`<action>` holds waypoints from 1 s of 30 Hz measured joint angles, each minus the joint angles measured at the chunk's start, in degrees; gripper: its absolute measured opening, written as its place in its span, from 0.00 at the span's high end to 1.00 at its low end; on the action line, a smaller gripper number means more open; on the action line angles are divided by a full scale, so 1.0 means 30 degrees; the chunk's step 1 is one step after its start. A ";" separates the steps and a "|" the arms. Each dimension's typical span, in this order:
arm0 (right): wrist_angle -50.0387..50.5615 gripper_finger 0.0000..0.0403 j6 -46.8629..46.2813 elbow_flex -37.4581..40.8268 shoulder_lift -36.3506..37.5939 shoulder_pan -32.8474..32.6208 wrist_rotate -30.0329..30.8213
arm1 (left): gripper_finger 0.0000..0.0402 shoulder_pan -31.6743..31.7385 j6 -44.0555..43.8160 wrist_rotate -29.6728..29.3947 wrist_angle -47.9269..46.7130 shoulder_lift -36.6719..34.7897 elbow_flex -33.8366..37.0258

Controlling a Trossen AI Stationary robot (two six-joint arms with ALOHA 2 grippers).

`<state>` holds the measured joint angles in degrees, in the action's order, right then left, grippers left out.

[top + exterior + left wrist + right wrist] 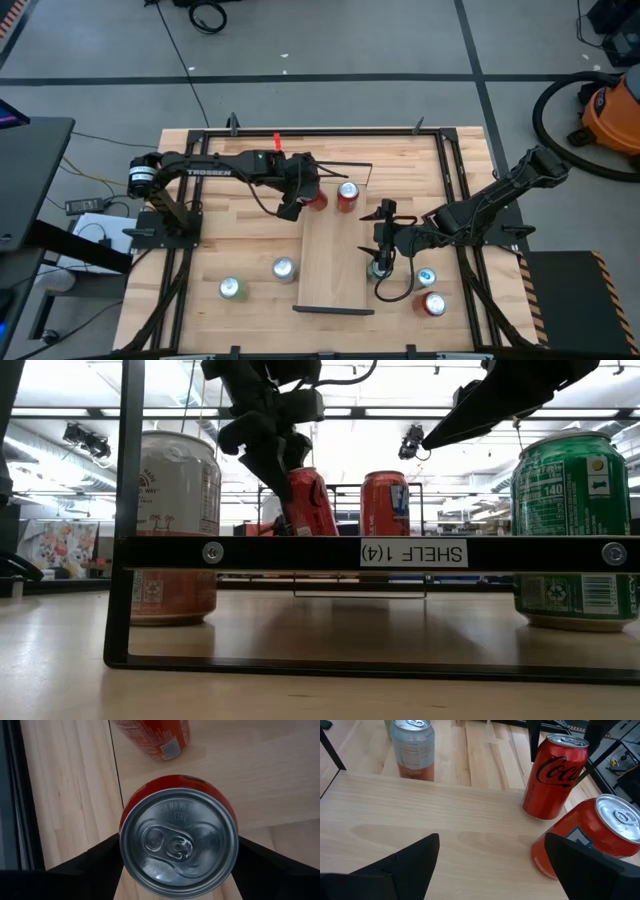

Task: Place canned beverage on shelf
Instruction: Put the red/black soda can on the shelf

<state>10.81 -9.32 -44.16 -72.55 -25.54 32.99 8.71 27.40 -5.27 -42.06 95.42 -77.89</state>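
1. Your left gripper [303,197] grasps a tilted red can [178,834] at the shelf's [335,262] far left corner.
2. A second red can [347,196] stands just beside it.
3. Your right gripper [384,238] hangs with its fingers spread, empty, at the shelf's right edge.

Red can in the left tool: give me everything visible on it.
The red aluminium beverage can has a silver lid with an unopened pull tab and looks undented. The left tool grips its sides, one dark finger on each flank. In the low view the can leans, tilted rather than upright, at the far end of the long light-wood shelf. Whether its base touches the plank cannot be told. A second red can stands upright beside it, apart.
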 joint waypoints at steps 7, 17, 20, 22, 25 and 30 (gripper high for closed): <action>-0.0011 0.08 -0.0007 0.0000 0.0000 0.0000 0.0066 | 0.21 -0.0182 0.0906 -0.0038 0.0140 0.0007 0.0007; -0.0015 0.08 -0.0007 0.0000 0.0000 0.0000 0.0037 | 0.21 -0.0197 0.0510 -0.0138 0.0242 0.0007 0.0007; -0.0009 0.08 -0.0007 0.0000 0.0000 0.0000 0.0006 | 0.20 -0.0197 0.0145 -0.0141 0.0261 0.0007 0.0007; -0.0015 0.08 -0.0007 0.0000 0.0000 0.0000 0.0000 | 0.17 -0.0197 -0.0092 -0.0182 0.0253 0.0007 0.0007; -0.0014 0.08 -0.0026 0.0000 0.0000 0.0000 -0.0001 | 0.07 -0.0197 -0.0350 -0.0447 0.0403 -0.0004 -0.0004; -0.0015 0.08 -0.0065 0.0000 0.0000 0.0000 -0.0007 | 0.03 -0.0325 -0.0137 -0.0580 0.0335 -0.0007 -0.0015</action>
<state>10.76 -9.52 -44.16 -72.55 -25.54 32.97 7.74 26.99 -7.01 -41.06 95.39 -77.93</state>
